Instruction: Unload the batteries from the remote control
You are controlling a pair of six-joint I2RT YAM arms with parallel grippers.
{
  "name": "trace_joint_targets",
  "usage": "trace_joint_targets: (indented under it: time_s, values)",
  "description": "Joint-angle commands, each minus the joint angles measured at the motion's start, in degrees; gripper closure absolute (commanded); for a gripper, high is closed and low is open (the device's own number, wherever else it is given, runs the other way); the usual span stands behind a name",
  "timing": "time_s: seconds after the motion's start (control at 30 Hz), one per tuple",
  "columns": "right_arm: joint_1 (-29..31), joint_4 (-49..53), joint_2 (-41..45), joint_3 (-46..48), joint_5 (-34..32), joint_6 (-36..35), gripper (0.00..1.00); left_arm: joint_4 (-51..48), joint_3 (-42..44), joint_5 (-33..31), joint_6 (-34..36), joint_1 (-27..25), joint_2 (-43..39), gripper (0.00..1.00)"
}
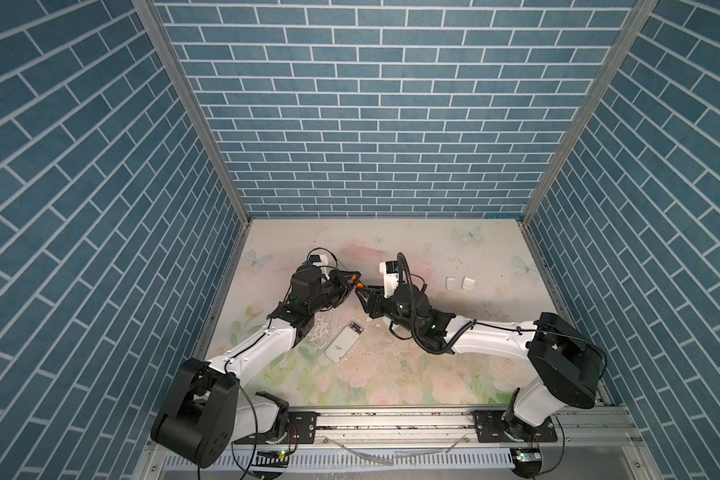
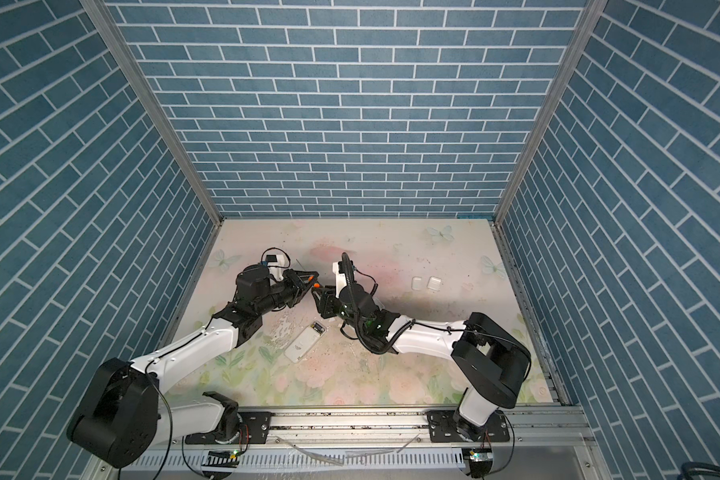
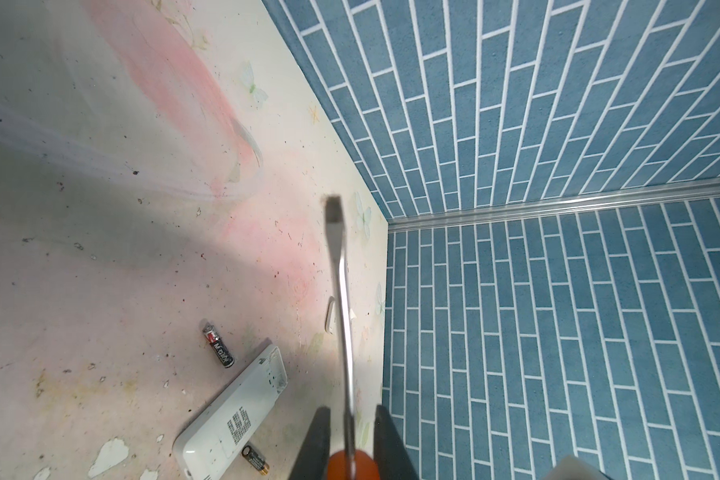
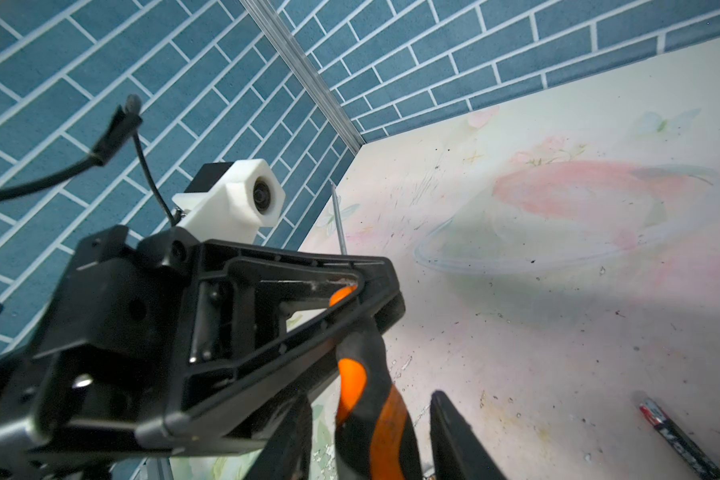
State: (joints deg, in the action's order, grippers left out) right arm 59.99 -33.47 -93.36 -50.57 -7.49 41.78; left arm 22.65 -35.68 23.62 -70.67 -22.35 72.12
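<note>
Two slim dark cylindrical batteries [image 3: 218, 346] lie loose on the floral-print bench [image 3: 100, 291], close beside a white rectangular remote control [image 3: 229, 419]. The left pincer [image 3: 352, 436] clamps an orange-and-black-handled screwdriver [image 3: 344, 291]; just below that pincer in both top views, the right pincer [image 4: 371, 399] straddles the handle, jaws apart.

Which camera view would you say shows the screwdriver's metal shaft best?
The left wrist view: the screwdriver shaft runs from orange handle to flat tip, unobstructed. The right wrist view shows mostly its handle and a thin sliver of shaft; both top views show only its orange end.
</note>
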Motion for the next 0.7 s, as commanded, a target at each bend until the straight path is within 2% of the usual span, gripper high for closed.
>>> trace_joint_targets:
  time_s: [0.0, 0.67]
  values:
    - [0.04, -3.15, -0.92, -0.96, -2.23, 0.76, 0.55, 2.83, -1.14, 0.90, -1.03, 0.36, 0.33, 1.00]
    - [-0.72, -6.25, -2.80, -2.56, -3.22, -1.68, 0.64, 7.87, 0.87, 3.45, -4.65, 0.29, 2.33, 1.00]
